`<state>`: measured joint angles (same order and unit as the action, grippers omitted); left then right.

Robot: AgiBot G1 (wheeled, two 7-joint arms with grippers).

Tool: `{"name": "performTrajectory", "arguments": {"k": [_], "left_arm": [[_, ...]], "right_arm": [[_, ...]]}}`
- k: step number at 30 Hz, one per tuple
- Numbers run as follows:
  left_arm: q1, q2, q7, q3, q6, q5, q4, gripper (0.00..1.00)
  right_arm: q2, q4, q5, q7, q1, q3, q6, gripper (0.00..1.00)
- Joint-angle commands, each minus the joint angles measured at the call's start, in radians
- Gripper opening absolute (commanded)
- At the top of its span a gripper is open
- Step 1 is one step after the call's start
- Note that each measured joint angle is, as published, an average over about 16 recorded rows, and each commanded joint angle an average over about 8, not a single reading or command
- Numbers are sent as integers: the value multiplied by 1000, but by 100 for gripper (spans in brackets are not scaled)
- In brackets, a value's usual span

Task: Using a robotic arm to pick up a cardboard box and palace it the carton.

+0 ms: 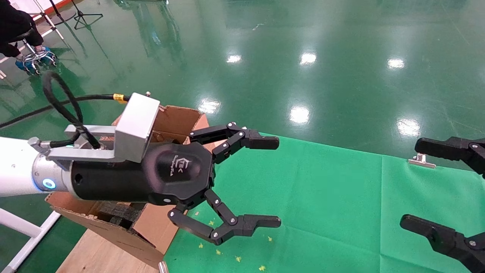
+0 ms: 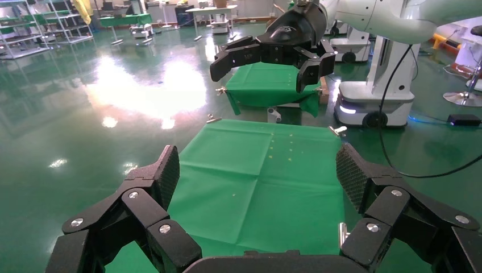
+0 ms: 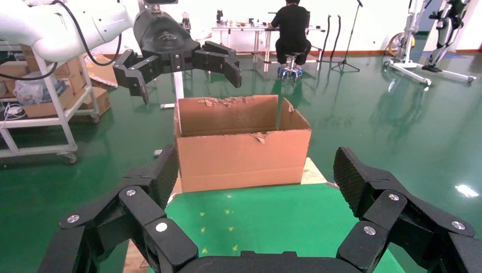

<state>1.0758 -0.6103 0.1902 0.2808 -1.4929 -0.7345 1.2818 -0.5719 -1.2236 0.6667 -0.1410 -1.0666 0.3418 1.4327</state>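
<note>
The left gripper (image 1: pixel 278 182), a black linkage hand on the white robotic arm (image 1: pixel 17 167) with its silver wrist bracket and blue light ring, hangs with its jaws spread wide and nothing between them, their ribbed pads facing each other across open air above the green cloth (image 1: pixel 322 197). Behind its palm stands the carton (image 1: pixel 178 119), brown corrugated board with raised, ragged-edged flaps; the gripper body covers most of its opening, and only a patch of dark foam (image 1: pixel 121 212) shows under the wrist. The carton sits at the cloth's edge, on a pale wooden surface (image 1: pixel 98 254). The cloth is smooth and creased in squares, with small yellow specks (image 1: pixel 238 259) scattered near the lower finger. The right gripper (image 1: pixel 407 184) is cut off at the picture's edge, its jaws also wide and bare, well apart from the left one. No small taped cardboard box shows in any view.
</note>
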Motion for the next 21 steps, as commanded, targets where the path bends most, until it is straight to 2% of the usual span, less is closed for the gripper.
{"name": "performTrajectory", "arguments": {"k": [1, 21], "left_arm": [[0, 0, 0, 0, 0, 0, 0, 100], [0, 0, 0, 0, 0, 0, 0, 100]], "right_arm": [[0, 0, 0, 0, 0, 0, 0, 100], [0, 0, 0, 0, 0, 0, 0, 100]]}}
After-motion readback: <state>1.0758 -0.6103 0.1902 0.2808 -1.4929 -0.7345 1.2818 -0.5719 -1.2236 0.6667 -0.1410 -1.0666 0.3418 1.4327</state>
